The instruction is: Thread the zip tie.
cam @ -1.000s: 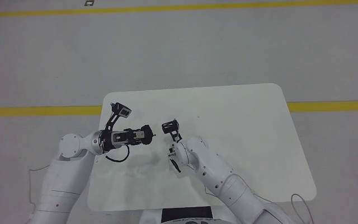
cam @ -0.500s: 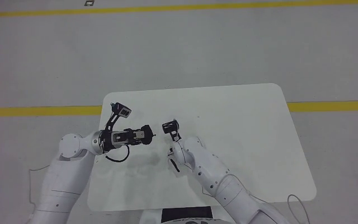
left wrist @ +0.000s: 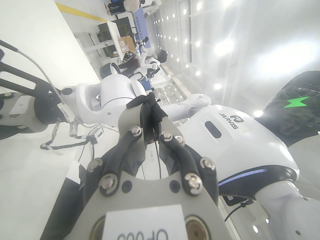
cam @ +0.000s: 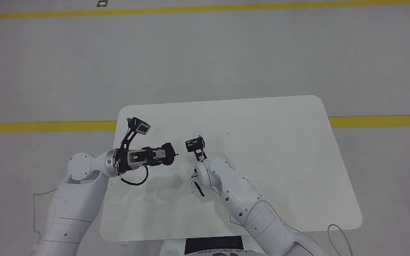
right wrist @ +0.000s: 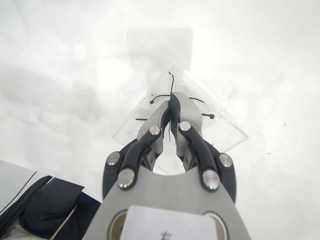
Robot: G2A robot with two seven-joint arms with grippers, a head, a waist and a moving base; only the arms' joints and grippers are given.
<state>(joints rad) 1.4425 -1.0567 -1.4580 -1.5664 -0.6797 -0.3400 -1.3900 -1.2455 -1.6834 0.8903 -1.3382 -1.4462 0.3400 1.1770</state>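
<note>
Black and thin, a zip tie (right wrist: pixel 172 82) is pinched tight in the right gripper (right wrist: pixel 170 98), and its tip pokes out past the fingers. Just under it sits a clear tray (right wrist: pixel 225 128) with more loose ties (right wrist: pixel 208 115), on the white table (right wrist: pixel 62 51). Farther off, the left gripper (left wrist: pixel 149 103) is squeezed tight on a thin black strand (left wrist: pixel 158 156).

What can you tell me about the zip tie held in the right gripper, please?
The zip tie is a thin black strip, plastic by its look, pinched between the shut fingers of the right gripper. One end sticks out past the fingertips, slightly bent at its tip; the rest runs back between the fingers. Beyond it a clear tray lies on the white table, with other black ties in it. Its head cannot be made out.
</note>
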